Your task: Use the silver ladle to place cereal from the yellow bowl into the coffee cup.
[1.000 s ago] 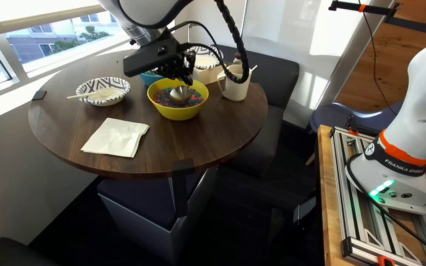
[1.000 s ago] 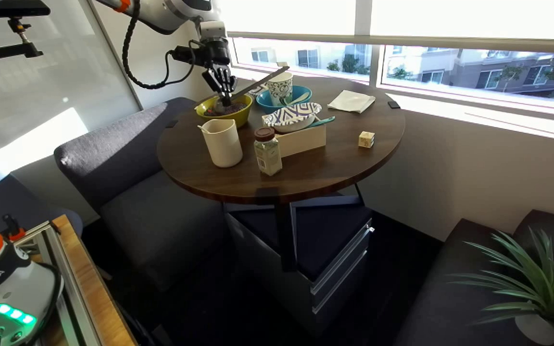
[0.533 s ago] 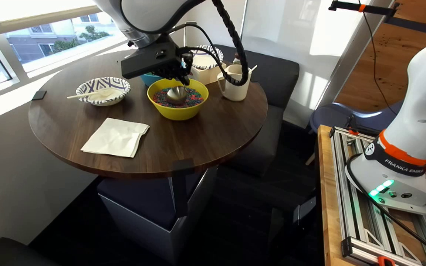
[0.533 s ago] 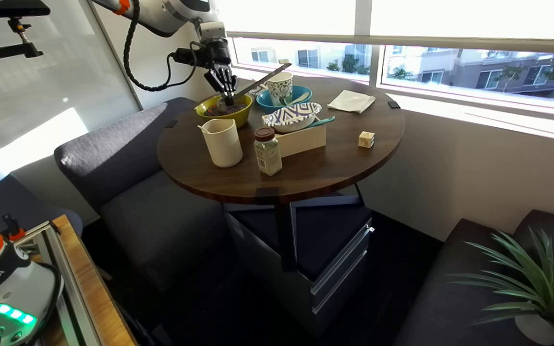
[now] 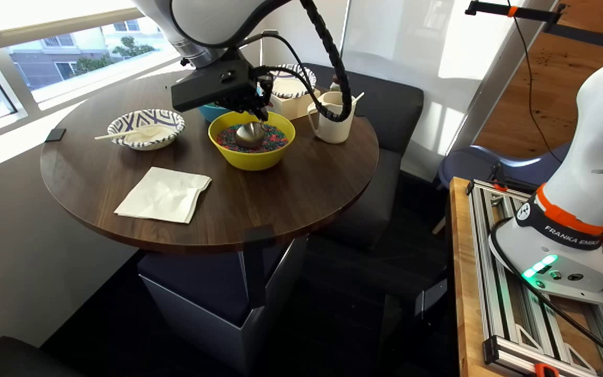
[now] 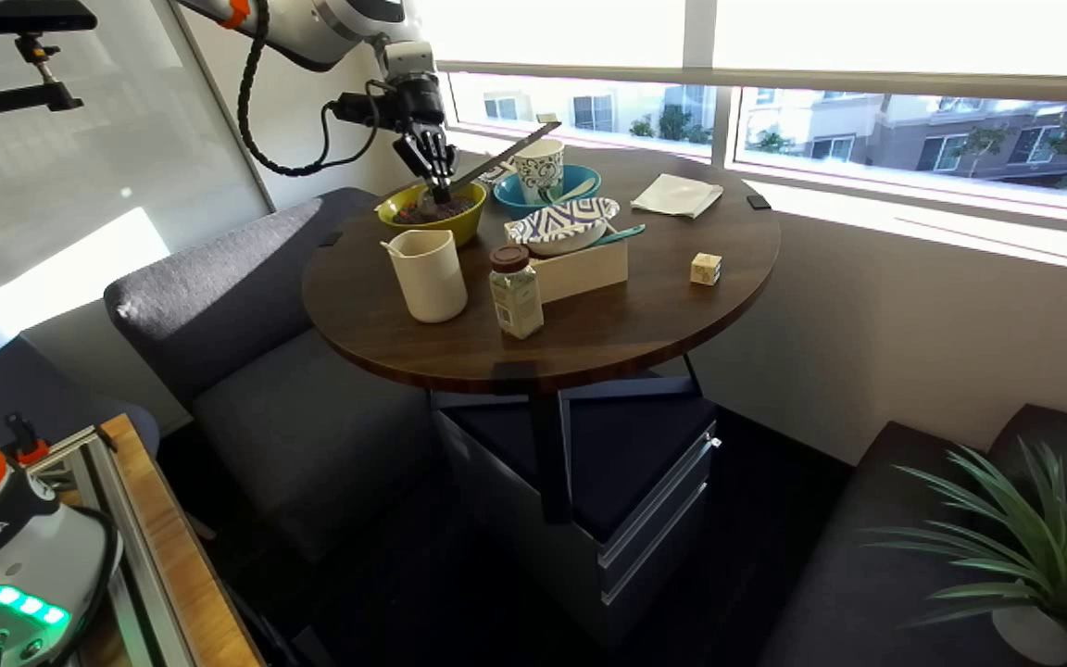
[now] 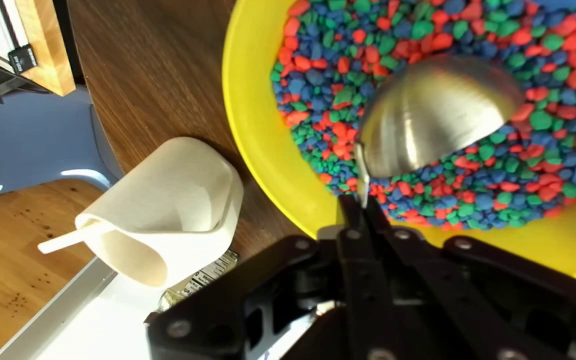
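Note:
My gripper (image 7: 364, 206) is shut on the thin handle of the silver ladle (image 7: 438, 112). The scoop is tilted in the yellow bowl (image 7: 258, 130), its rounded back towards the wrist camera, touching the cereal (image 7: 318, 95), small red, green and blue pieces. Whether the scoop holds cereal is hidden. In both exterior views my gripper (image 5: 263, 116) (image 6: 442, 195) is low over the bowl (image 5: 252, 161) (image 6: 469, 227). The ladle's long handle (image 6: 520, 146) slants up past the gripper. A patterned paper coffee cup (image 6: 541, 171) stands in a blue bowl (image 6: 580, 178) beside the yellow one.
A white mug with a handle (image 5: 335, 123) and a utensil stands near the yellow bowl. A seasoning jar (image 6: 517, 301) and wooden box (image 6: 584, 273) with a striped bowl (image 6: 561, 227) are nearby. Another striped bowl (image 5: 147, 140) and napkin (image 5: 163, 196) lie on the round table.
Between one second and half a second ago, my gripper and the ladle shifted slightly within the bowl, the handle's end rising a little. Since then nothing has visibly moved.

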Controlling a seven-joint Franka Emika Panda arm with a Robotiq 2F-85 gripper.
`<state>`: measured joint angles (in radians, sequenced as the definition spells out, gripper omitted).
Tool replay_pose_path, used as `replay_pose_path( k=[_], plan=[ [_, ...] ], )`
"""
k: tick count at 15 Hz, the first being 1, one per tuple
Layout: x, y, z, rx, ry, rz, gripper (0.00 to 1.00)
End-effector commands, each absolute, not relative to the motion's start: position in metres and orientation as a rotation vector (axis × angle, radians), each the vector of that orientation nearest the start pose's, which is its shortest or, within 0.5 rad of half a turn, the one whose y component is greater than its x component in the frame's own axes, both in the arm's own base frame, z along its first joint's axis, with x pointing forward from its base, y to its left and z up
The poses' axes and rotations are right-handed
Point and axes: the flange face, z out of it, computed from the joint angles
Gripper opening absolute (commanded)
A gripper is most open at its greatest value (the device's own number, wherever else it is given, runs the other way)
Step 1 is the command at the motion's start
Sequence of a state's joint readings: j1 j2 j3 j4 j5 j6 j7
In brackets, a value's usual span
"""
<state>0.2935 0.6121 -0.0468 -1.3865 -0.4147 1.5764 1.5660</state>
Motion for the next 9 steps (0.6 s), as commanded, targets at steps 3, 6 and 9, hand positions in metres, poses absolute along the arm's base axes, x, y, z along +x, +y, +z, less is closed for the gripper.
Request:
replay_pose_path(
  k=[3,6,9],
  plan=[
    [0.661,0.140,0.338,2.085,-1.420,0.213,0.01],
    [0.661,0.146,0.336,2.083,-1.380,0.281,0.01],
    [0.661,0.152,0.333,2.082,-1.337,0.327,0.01]
  ],
)
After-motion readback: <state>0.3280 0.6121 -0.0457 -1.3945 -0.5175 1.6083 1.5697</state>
